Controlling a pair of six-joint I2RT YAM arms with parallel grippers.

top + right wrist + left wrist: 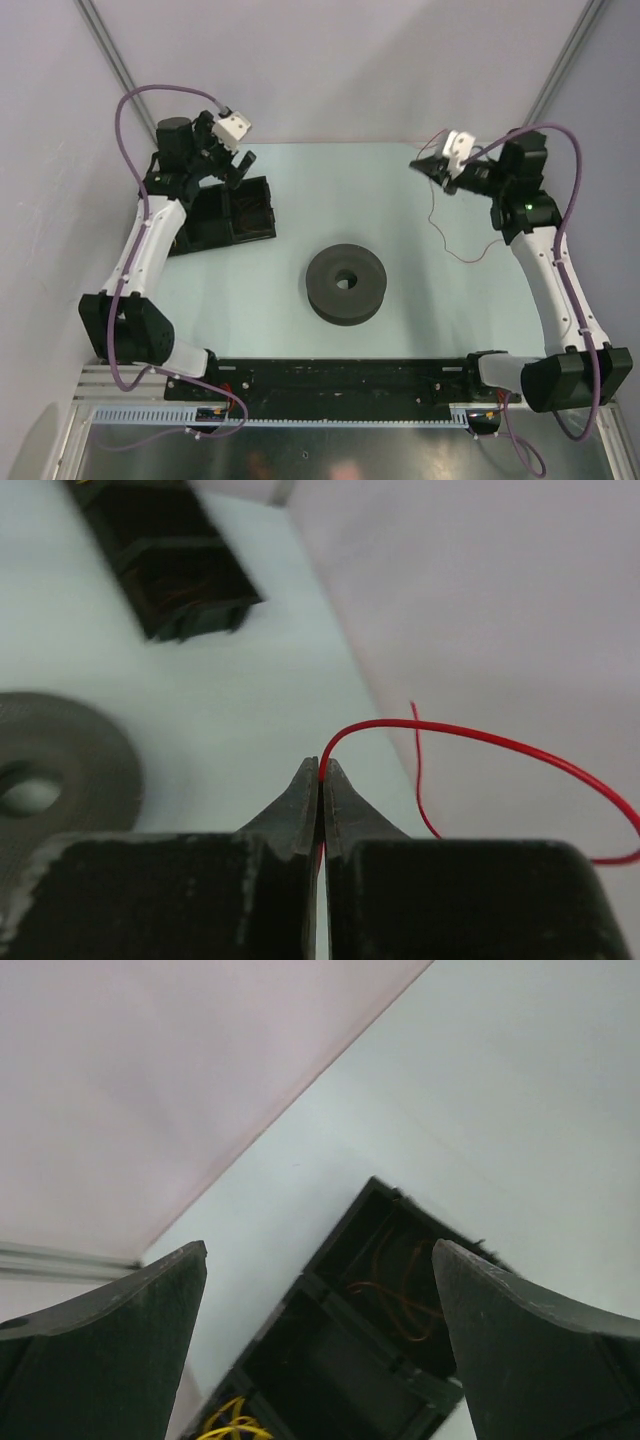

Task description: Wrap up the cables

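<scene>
A big dark grey round spool (346,283) lies flat mid-table; its edge shows in the right wrist view (60,770). My right gripper (428,170) is at the far right, raised, shut on a thin red cable (450,735). The cable rises from the shut fingertips (321,767) and loops right. In the top view the cable (440,225) hangs down from the gripper and curls on the table toward the right arm. My left gripper (236,160) is open and empty above the black box (230,215) at far left; its fingers (130,1330) frame the box (345,1345).
The black box has compartments with orange wire (400,1300) and yellow wire (235,1422) inside. The enclosure's walls stand close behind both grippers. Thick purple arm cables (150,95) loop over each arm. A black rail (340,380) runs along the near edge.
</scene>
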